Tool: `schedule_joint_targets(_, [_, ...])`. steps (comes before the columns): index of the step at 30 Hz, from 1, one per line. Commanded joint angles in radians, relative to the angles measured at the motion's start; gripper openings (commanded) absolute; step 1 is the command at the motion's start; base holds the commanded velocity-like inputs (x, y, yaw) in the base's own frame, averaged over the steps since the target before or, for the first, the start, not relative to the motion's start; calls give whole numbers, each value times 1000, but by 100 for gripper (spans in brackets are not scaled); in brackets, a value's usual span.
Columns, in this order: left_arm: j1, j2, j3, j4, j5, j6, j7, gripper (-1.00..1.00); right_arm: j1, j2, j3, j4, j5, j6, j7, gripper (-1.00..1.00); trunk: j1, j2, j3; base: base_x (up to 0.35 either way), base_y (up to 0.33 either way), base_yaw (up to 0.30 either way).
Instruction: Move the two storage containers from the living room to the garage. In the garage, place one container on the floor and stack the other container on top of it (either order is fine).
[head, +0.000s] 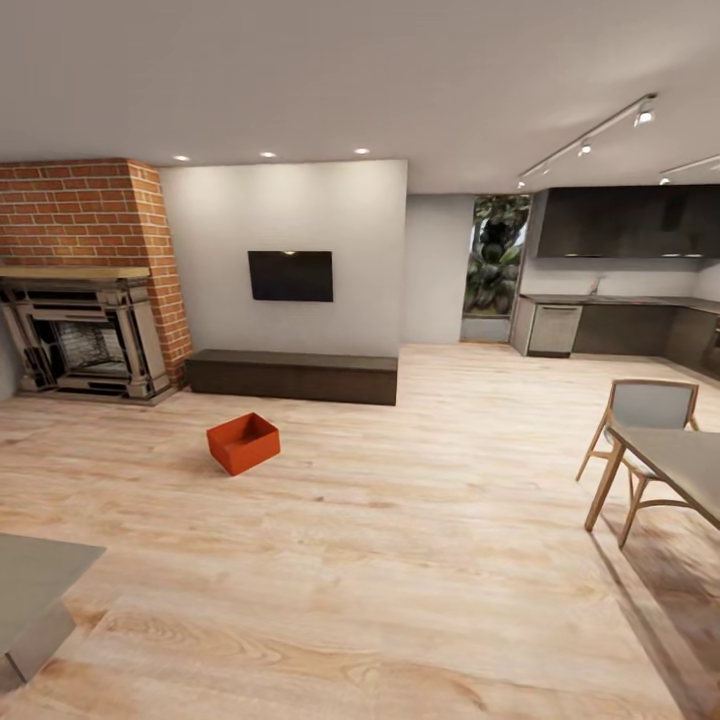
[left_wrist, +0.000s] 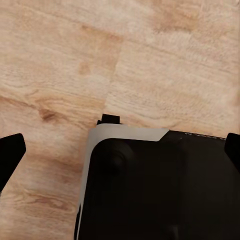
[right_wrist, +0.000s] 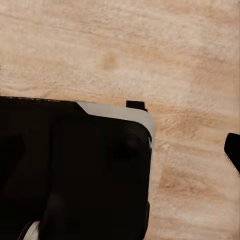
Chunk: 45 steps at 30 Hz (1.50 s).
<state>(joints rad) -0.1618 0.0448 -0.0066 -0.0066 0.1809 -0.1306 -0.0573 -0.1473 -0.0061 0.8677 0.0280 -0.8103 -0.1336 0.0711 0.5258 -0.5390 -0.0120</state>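
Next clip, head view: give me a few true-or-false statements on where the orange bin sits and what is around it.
1. An orange bin sits on the wood plank floor. True.
2. The bin rests on top of the long dark cabinet. False: it is on the floor in front of the cabinet.
3. A black TV hangs on the wall above the cabinet. True.
4. The brick fireplace stands right of the TV. False: it stands to the left.
5. The bin has a lid on. False: it is open-topped.

Place: we see an open-plan home living room.
Signs: brick fireplace, wall TV, kitchen counter, dining chair.
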Motion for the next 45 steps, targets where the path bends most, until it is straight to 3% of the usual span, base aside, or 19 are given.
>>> schedule_joint_targets(1, [-1, 0, -1, 2, 9, -3, -6, 100, -1, 1, 9, 3, -10, -4, 7, 100, 1, -1, -1, 324, 0, 0])
schedule_joint_targets(10, [-1, -1, -1, 2, 9, -3, -6, 100, -1, 15, 13, -2, -9, -5, 7, 100, 1, -1, -1, 324, 0, 0])
schedule_joint_targets(45, [-1, 0, -1, 1, 9, -3, -6, 100, -1, 12, 13, -2, -9, -4, 7, 100, 1, -1, -1, 324, 0, 0])
